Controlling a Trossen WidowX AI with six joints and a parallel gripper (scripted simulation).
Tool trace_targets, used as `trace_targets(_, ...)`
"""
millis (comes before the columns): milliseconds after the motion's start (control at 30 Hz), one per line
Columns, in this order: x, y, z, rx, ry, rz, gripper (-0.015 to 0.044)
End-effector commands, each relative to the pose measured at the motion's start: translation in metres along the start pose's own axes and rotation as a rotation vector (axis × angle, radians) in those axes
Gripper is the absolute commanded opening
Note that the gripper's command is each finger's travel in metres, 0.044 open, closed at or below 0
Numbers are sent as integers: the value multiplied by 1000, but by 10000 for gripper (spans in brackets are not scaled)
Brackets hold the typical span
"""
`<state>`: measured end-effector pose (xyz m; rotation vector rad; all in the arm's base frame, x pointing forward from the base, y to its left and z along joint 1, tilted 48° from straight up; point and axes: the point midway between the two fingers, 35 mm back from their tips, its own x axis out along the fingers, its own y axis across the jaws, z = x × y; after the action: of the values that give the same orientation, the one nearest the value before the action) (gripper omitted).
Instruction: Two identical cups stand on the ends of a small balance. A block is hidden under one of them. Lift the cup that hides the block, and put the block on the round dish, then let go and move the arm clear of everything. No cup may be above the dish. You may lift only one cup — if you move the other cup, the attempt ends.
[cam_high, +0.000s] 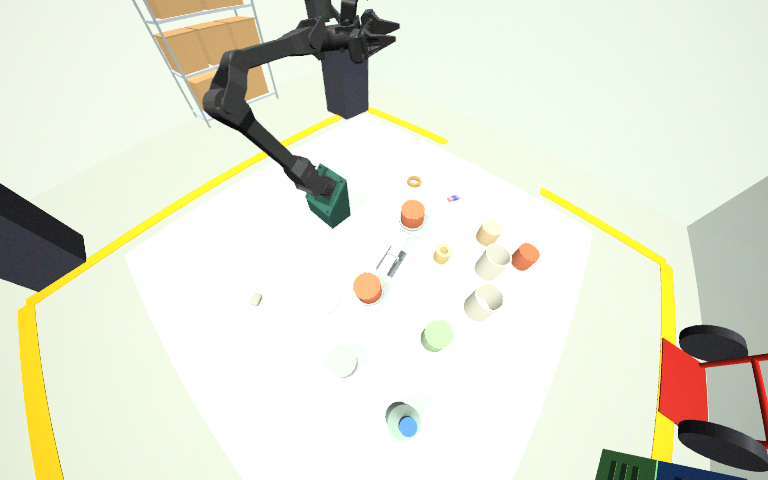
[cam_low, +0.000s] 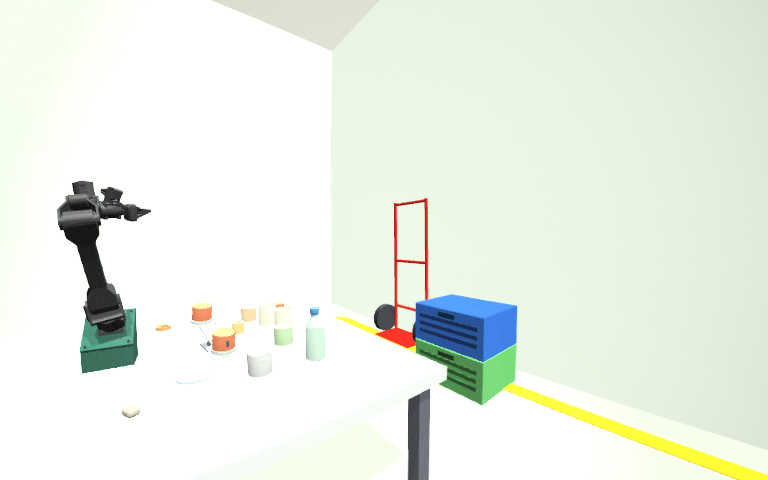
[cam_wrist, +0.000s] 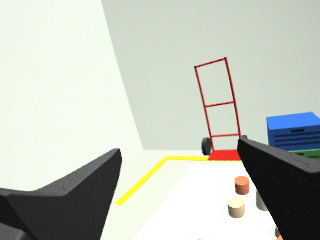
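Overhead, we find the gripper (cam_high: 390, 32) raised high above the arm's green base (cam_high: 334, 206), fingers spread wide with nothing between them, well apart from everything on the white table (cam_high: 186, 316).

We note the small balance (cam_high: 391, 261) near mid-table, its grey beam running between two orange cups. Far cup (cam_high: 412, 213) sits on the end toward the base side; near cup (cam_high: 367, 287) on the other end. Both stand upright, mouths down. From the exterior view the near cup (cam_low: 223, 340) looks lower in the picture than the far one (cam_low: 201, 312), but we cannot tell which end has sunk. No block in sight.

Round dish (cam_high: 325, 301) is pale, faint against the table, just beside the near cup.

Scattered to the side: a third orange cup (cam_high: 525, 256) standing upright, cream cylinders (cam_high: 491, 261), a green cylinder (cam_high: 436, 335), a blue-capped bottle (cam_high: 403, 421), an orange ring (cam_high: 414, 181).

In the wrist view both dark fingers frame a red hand truck (cam_wrist: 218, 110) across the room.
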<state>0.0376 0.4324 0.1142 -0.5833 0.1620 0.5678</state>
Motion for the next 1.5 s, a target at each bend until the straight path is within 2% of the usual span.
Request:
trace_targets(0,1,-2,-1,-1,4,-2,426)
trace_targets(33,3,-7,-2,-5,15,-9,440)
trace_targets(267,27,-86,-35,-46,181,-107,440)
trace_targets(500,30,-166,-78,-71,370,-205,440)
trace_targets(733,11,-237,-129,-77,573,-303,440)
trace_targets(967,-29,-297,-182,-67,788,-401,440)
trace_targets(1100,-47,-314,-200,-59,867,-436,440)
trace_targets(1467,-44,-319,-200,-6,886,-468,440)
